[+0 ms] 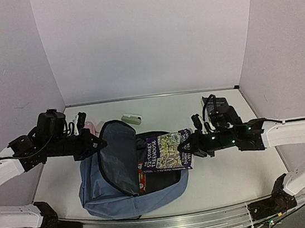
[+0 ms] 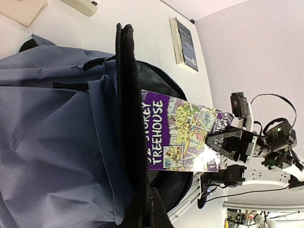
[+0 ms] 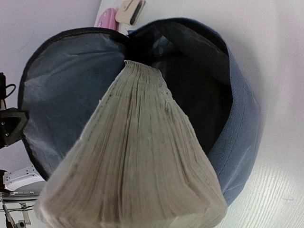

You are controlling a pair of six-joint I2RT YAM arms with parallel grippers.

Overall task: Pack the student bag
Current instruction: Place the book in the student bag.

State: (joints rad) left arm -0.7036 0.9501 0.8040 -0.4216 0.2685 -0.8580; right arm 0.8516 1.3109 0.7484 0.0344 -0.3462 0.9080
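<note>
Behind student bag, dark book

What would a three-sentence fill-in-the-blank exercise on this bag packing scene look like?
1. The right tool holds a ____ Treehouse book over the student bag's opening.
2. The left tool pinches the bag's flap, holding it ____.
3. A second, dark book lies on the ____, outside the bag.
Missing words: purple; open; table.

The purple book reads — "The 52-Storey Treehouse".
</note>
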